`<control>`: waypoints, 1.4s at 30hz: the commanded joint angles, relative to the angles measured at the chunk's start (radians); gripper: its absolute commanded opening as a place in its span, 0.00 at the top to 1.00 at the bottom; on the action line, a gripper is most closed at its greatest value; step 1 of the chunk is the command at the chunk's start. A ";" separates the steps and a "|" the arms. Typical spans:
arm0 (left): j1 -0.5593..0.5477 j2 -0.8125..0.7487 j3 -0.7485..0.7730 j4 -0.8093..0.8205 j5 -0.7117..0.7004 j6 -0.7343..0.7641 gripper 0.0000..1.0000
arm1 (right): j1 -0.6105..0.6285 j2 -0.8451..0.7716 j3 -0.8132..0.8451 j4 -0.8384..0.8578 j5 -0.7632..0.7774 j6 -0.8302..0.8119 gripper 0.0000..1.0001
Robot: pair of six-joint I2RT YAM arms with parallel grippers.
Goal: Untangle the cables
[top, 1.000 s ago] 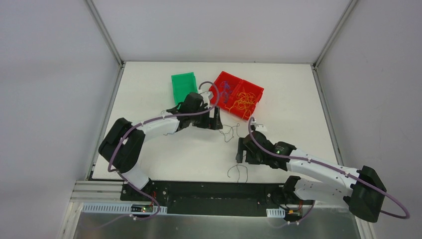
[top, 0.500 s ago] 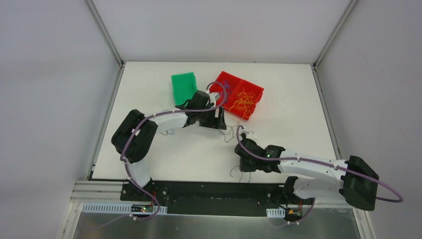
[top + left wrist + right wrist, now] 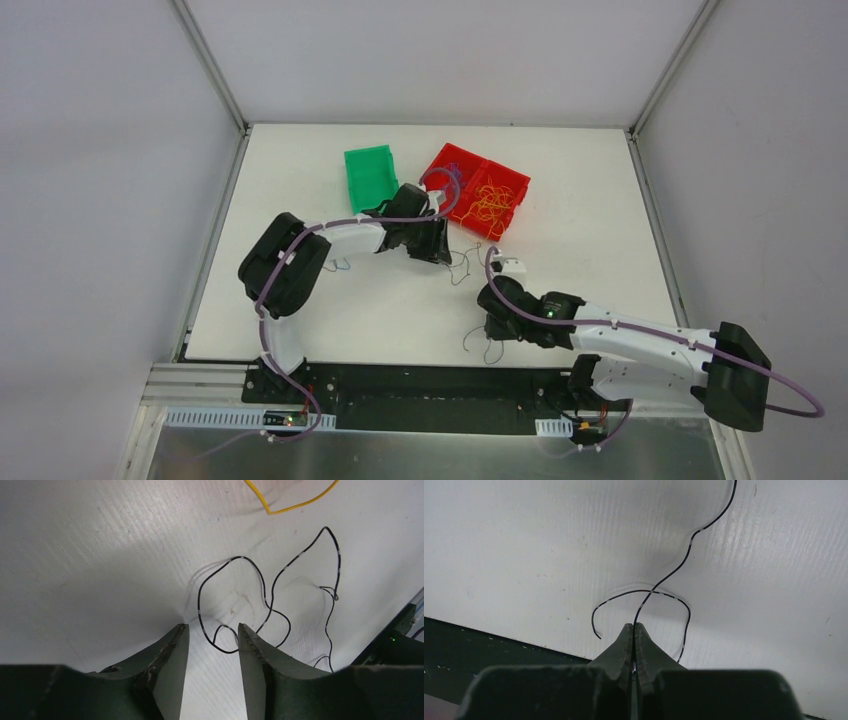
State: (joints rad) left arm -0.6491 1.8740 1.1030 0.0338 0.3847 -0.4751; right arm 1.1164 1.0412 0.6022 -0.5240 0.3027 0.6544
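Observation:
One long thin black cable lies loose on the white table. The black cable (image 3: 260, 580) curls in loops in front of my left gripper (image 3: 212, 630), which is open, with a small loop of that cable between its fingertips. A yellow cable (image 3: 280, 507) lies farther off. My right gripper (image 3: 634, 626) is shut on the same black cable (image 3: 674, 570), which runs from its tips out across the table near the front edge. From above, the left gripper (image 3: 440, 250) is just below the red tray, and the right gripper (image 3: 492, 335) is near the table's front.
A red two-part tray (image 3: 512, 215) at the back holds bunches of blue and orange cables. A green bin (image 3: 368, 175) stands to its left. A small dark wire (image 3: 340, 265) lies beside the left arm. The black base rail (image 3: 420, 385) runs along the front edge.
The right gripper has closed on the black cable near the front edge. The left arm has come a little lower over the same black cable, and its jaws have narrowed.

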 commanded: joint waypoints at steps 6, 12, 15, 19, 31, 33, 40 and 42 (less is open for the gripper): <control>-0.026 0.061 0.037 -0.015 0.038 -0.072 0.87 | -0.006 -0.014 0.044 -0.017 0.075 -0.004 1.00; -0.027 -0.022 -0.021 0.037 0.064 -0.087 1.00 | -0.058 0.003 0.073 0.032 0.097 -0.053 1.00; -0.027 -0.122 -0.067 0.033 0.022 -0.068 1.00 | -0.086 0.022 0.119 0.072 0.091 -0.107 1.00; -0.025 -0.258 -0.118 0.008 -0.065 -0.042 1.00 | -0.102 0.091 0.224 0.142 0.030 -0.231 1.00; 0.175 -0.490 -0.123 -0.125 -0.273 0.001 1.00 | -0.194 0.482 0.653 0.291 -0.151 -0.464 1.00; 0.198 -0.489 -0.100 -0.137 -0.335 0.001 1.00 | -0.218 0.525 0.716 0.315 -0.200 -0.487 1.00; 0.267 -0.416 -0.003 -0.142 -0.471 -0.010 1.00 | -0.258 0.710 0.961 0.311 -0.242 -0.586 1.00; 0.292 -0.388 0.033 -0.147 -0.468 -0.017 1.00 | -0.267 0.744 0.995 0.342 -0.269 -0.604 1.00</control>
State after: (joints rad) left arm -0.4007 1.4391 1.0435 -0.1139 -0.0132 -0.5014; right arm 0.8597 1.7267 1.5112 -0.2405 0.0948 0.1280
